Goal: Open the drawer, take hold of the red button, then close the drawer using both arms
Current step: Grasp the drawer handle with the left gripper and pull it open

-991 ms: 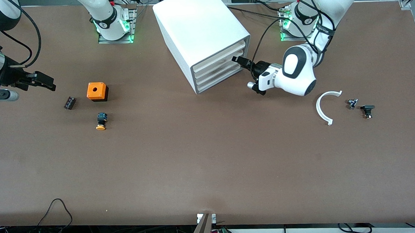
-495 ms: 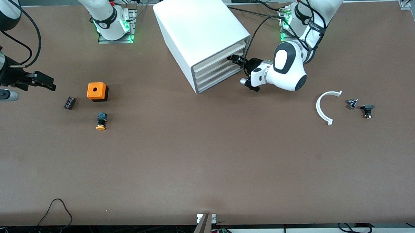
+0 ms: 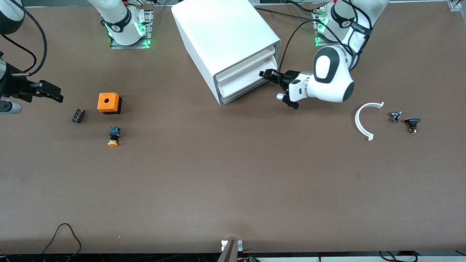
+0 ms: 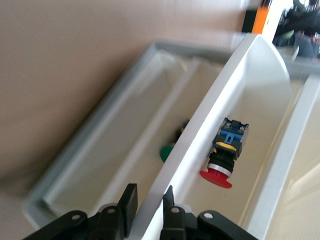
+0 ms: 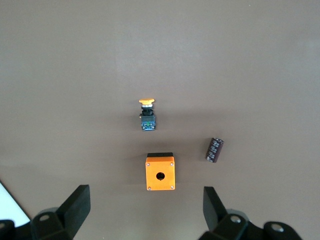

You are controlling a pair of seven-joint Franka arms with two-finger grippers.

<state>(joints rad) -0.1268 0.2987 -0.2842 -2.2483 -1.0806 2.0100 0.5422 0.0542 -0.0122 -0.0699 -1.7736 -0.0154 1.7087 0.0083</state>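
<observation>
The white cabinet (image 3: 225, 34) stands at the robots' edge of the table. One drawer (image 3: 244, 85) is pulled partly out. My left gripper (image 3: 267, 74) is shut on the drawer's front wall (image 4: 200, 130), one finger on each side, as the left wrist view (image 4: 150, 192) shows. The red-capped button (image 4: 223, 154) lies on its side inside this drawer. My right gripper (image 3: 50, 93) is open and empty and waits over the table at the right arm's end; in the right wrist view (image 5: 146, 200) it hangs above the orange box.
An orange box with a hole (image 3: 108, 102), an orange-capped button (image 3: 114, 136) and a black cylinder (image 3: 78, 115) lie near the right arm's end. A white curved piece (image 3: 366, 120) and two small black parts (image 3: 396, 116) (image 3: 412, 124) lie near the left arm's end. A green thing (image 4: 166, 152) lies in the drawer below.
My left gripper reached the cabinet front, closed on a drawer and drew back, and the drawer has come partly out. The right arm has not moved.
</observation>
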